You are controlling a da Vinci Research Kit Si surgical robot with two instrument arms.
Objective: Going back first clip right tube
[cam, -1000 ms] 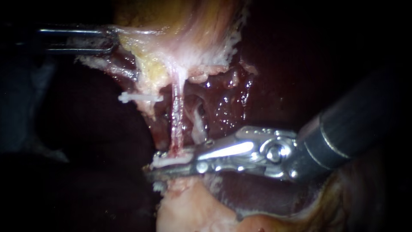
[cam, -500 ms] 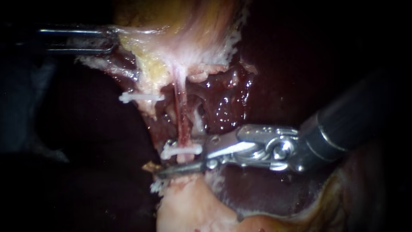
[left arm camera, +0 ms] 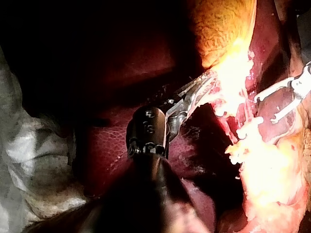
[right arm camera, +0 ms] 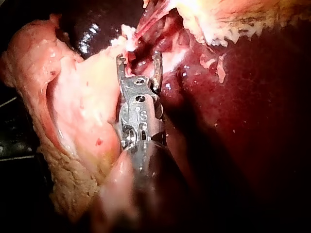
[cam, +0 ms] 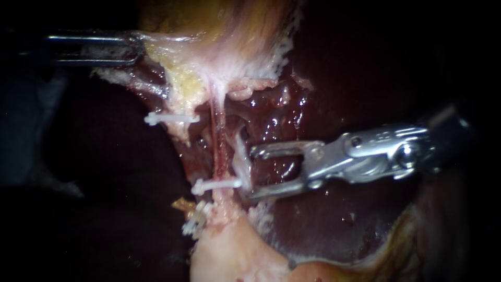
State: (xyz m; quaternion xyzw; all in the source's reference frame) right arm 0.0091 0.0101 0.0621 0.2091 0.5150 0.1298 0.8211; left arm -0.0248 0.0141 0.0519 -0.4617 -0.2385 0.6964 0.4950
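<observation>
Jaws spread and empty on the right instrument, tips just beside the clip on the right tube: could hook and tear either on withdrawal, with the left instrument pinching the gallbladder taut.

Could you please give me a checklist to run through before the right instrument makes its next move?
1. Right instrument jaws open and empty: ok.
2. Its jaws clear of the clipped tube: ok, they stand just beside it.
3. Clip sits across the tube: ok.
4. Clip fully latched: cannot tell.
5. Left instrument jaws gripping the gallbladder: ok.
</observation>
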